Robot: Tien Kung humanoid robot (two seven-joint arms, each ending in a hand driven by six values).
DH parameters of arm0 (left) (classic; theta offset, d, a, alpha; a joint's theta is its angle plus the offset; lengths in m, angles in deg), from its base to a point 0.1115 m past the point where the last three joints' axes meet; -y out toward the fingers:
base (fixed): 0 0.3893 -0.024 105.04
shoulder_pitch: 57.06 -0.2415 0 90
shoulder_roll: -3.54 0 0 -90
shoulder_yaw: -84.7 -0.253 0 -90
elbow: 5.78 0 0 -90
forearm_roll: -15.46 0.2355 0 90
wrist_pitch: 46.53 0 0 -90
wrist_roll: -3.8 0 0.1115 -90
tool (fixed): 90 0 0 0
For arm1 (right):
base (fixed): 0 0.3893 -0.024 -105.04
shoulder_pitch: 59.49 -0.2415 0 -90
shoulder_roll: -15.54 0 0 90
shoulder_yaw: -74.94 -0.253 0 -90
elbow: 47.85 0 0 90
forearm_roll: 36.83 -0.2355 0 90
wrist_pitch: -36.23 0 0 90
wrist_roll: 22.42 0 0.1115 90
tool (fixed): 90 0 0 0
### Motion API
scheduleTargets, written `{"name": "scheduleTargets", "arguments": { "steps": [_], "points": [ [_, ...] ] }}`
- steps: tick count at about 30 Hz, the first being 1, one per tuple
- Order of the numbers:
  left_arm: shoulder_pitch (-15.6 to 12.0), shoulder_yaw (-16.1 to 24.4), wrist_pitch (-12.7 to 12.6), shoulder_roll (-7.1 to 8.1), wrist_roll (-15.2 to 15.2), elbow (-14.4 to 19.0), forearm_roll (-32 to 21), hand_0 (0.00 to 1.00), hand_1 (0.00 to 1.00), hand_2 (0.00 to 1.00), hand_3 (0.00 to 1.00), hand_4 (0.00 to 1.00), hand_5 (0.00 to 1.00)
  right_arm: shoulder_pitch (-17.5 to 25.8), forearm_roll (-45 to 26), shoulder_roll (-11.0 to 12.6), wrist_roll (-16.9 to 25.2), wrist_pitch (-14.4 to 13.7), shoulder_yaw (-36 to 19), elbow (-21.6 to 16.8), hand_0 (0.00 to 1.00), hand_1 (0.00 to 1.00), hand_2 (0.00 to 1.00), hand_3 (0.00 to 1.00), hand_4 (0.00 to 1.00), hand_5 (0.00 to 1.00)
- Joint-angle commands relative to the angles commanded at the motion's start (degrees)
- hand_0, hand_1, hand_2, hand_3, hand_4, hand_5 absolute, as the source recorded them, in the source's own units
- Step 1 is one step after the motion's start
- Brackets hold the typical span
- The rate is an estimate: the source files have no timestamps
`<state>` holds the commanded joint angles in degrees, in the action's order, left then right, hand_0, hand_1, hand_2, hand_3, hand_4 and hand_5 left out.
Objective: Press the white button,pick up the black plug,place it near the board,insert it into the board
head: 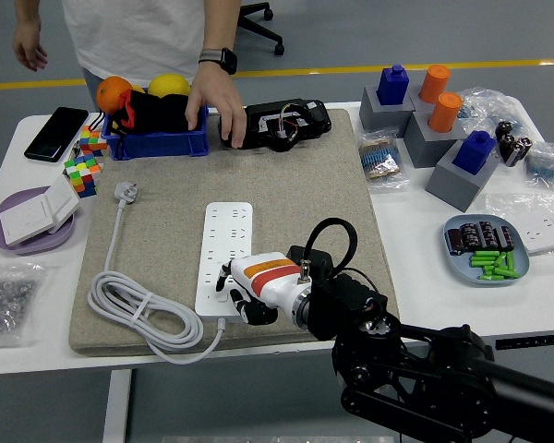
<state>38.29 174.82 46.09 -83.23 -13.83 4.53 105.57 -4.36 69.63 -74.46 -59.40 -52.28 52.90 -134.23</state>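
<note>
Head view: right hand (pixel 245 293), fingers curled, hides only the right edge of the power strip's (pixel 225 242) near part.

Bright, even overhead light fills the scene; shadows are soft and short, falling just beneath objects. Mild glare sits on the white table (pixel 415 221) toward three o'clock. Focus is sharp throughout, with slight wide-angle bending at the edges.

A single head view looks forward and down from high on the robot's side, taking in the whole white table (pixel 415 235) from near edge to far floor.
</note>
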Motion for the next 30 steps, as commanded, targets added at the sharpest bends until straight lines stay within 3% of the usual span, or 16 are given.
{"name": "scheduleTargets", "arguments": {
  "steps": [8, 30],
  "points": [
    [0.1, -0.3, 0.0, 0.04, 0.0, 0.0, -0.2, 0.652, 0.643, 0.642, 0.685, 0.582, 0.029, -0.5, 0.3, 0.0, 0.0, -0.2, 1.1, 0.8, 0.002, 0.002, 0.089, 0.765, 0.24, 0.002],
    [0.1, -0.3, 0.0, 0.02, 0.1, 0.0, -0.2, 0.651, 0.643, 0.641, 0.684, 0.581, 0.029, -0.6, -1.3, 0.0, 0.2, 0.2, 3.4, 3.4, 0.002, 0.002, 0.09, 0.752, 0.223, 0.002]
  ]
}}
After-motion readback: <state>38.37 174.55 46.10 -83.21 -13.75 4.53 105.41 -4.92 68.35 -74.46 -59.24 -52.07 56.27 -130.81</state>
